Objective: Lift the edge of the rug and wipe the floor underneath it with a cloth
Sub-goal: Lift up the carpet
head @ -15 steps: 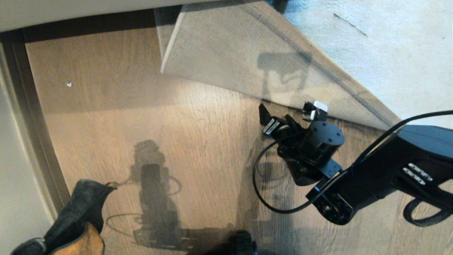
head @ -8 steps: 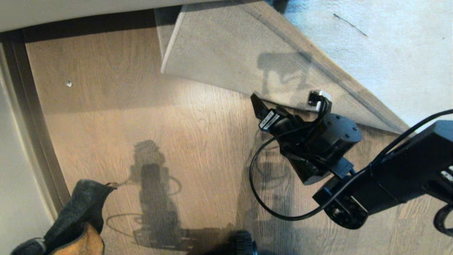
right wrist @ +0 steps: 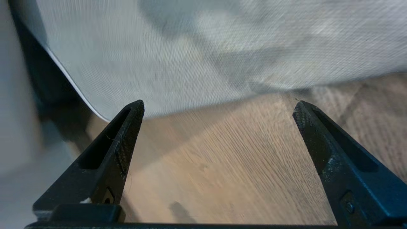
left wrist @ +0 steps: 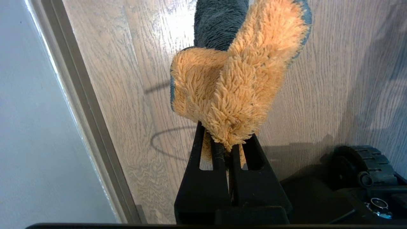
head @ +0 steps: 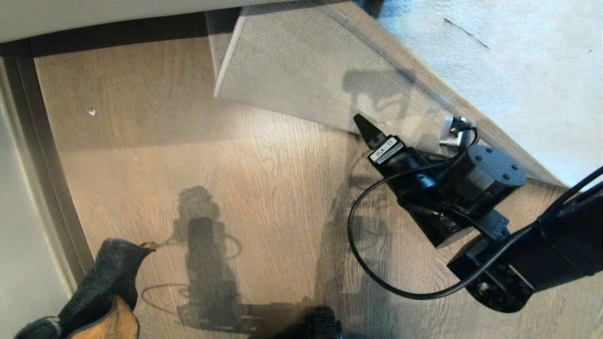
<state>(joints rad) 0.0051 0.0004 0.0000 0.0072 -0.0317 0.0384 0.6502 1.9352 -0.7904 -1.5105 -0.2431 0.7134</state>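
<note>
Near left, the left gripper (left wrist: pixel 229 149) has its jaws pinching the cloth (left wrist: pixel 235 82), tan face up, above the floor (head: pixel 188 155). Farther right, the right gripper (right wrist: pixel 217 117) hovers low, jaws spread wide, empty, just short of the folded-back rug edge (head: pixel 301 70)

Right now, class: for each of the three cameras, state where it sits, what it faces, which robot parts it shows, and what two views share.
Head view: on the head, looking down at the floor and the folded-back rug edge; shows the right tool and the cloth.
Left wrist view: behind the left tool, shut on the cloth, over the floor.
Right wrist view: behind the open right tool, facing the rug edge.
Shared: head and right wrist views both show the rug edge.
</note>
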